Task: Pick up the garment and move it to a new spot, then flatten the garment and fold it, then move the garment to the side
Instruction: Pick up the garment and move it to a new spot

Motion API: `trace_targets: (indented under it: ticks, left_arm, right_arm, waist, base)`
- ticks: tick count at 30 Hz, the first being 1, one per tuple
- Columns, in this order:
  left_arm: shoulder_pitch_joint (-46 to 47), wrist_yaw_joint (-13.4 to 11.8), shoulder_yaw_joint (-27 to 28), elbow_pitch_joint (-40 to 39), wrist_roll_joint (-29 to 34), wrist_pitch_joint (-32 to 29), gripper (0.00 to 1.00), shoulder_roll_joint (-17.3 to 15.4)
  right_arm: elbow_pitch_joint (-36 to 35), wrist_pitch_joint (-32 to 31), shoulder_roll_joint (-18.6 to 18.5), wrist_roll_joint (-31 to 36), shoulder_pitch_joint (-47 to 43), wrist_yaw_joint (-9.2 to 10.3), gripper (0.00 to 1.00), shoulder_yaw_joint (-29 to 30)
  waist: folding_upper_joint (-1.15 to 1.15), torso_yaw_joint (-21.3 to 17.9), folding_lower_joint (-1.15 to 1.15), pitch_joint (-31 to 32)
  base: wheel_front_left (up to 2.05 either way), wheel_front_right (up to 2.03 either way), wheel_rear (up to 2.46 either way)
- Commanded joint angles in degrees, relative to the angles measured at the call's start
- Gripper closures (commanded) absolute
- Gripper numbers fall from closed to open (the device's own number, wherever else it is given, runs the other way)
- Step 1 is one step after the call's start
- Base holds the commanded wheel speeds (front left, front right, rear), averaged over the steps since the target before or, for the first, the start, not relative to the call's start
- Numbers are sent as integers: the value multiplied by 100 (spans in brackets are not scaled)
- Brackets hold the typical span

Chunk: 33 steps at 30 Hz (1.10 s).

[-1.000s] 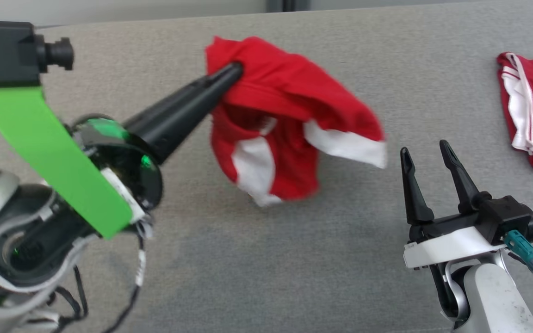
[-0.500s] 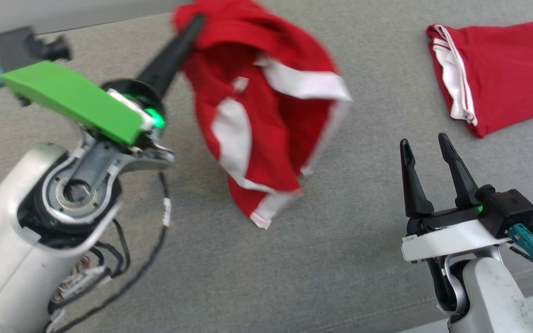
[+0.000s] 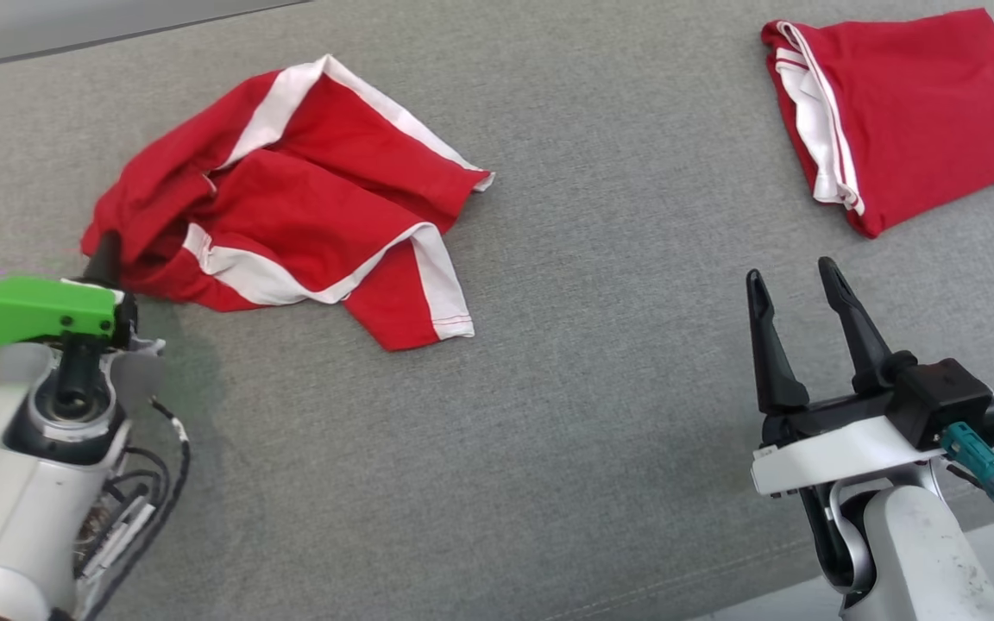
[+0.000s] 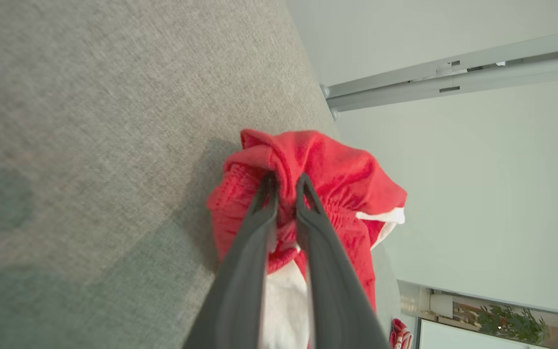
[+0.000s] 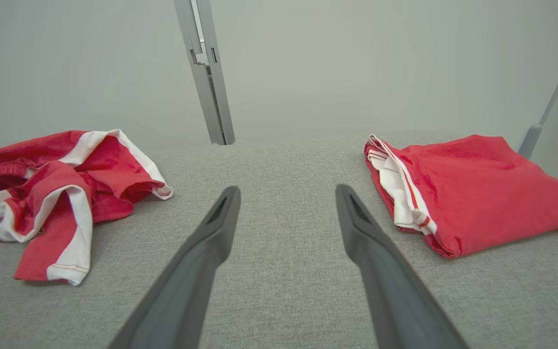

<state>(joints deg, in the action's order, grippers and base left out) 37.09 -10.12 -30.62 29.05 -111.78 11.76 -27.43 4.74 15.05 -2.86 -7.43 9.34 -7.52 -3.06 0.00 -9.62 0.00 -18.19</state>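
Left wrist view: left gripper (image 4: 286, 182) nearly closed, pinching the set-down red shorts (image 4: 337, 169); right gripper (image 3: 789, 274) wide, empty. Next we release, then flatten.

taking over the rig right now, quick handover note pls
Left claw: shut on a bunched edge of the crumpled garment.
Right claw: open, empty, apart from both garments.
The crumpled garment lies on the grey cushion, on the robot's left; a folded red garment sits far right.
Done: garment set down.
Left: release, flatten, fold, move aside.
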Motion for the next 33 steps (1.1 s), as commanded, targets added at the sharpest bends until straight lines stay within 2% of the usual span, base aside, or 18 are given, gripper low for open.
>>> trace_targets:
  ticks: [1,5,8,9,11,14,18,21,25,29,33]
  left_arm:
    - [-29,123,-45,125,98,40,0,84]
    - [85,490,-510,438,901,202,0,133]
    - [109,672,-844,514,1970,330,0,16]
    - [94,693,-753,497,2317,347,0,4]
    - [-46,694,-339,293,3340,344,0,30]
    - [-723,537,432,-348,4835,331,0,334]
    - [-1733,460,1319,-1295,6132,334,0,781]
    - [-2480,508,1779,-1790,6794,333,0,1158]
    - [-3277,690,2264,-2281,7613,335,0,1593]
    - [-3886,922,2651,-2610,8522,335,0,1911]
    - [-4370,1164,2981,-2733,9174,335,0,2201]
  right_arm:
    - [15,17,-8,54,-66,7,0,2]
    - [60,17,-8,180,-91,7,0,15]
    - [82,17,-8,239,-151,7,0,42]
    - [79,17,-8,244,-188,7,0,60]
    - [57,17,-7,277,-250,7,0,94]
    - [10,17,-8,311,-353,7,0,145]
    - [-33,17,-7,366,-487,7,0,176]
    - [-53,17,-8,421,-613,7,0,242]
    - [-62,17,-8,484,-778,7,0,351]
    - [-8,17,-7,469,-906,7,0,420]
    - [104,17,-8,396,-1063,7,0,521]
  waist:
    - [0,159,0,119]
    - [0,342,0,324]
    - [0,455,0,524]
    - [0,490,0,586]
    - [0,564,0,692]
    - [0,665,0,862]
    - [0,785,0,1065]
    - [0,895,0,1214]
    - [0,1059,0,1370]
    - [0,1185,0,1478]
    - [0,1299,0,1626]
  base:
    - [0,0,0]
    - [0,0,0]
    - [0,0,0]
    - [0,0,0]
    - [0,0,0]
    - [0,0,0]
    - [0,0,0]
    - [0,0,0]
    - [0,0,0]
    - [0,0,0]
    - [0,0,0]
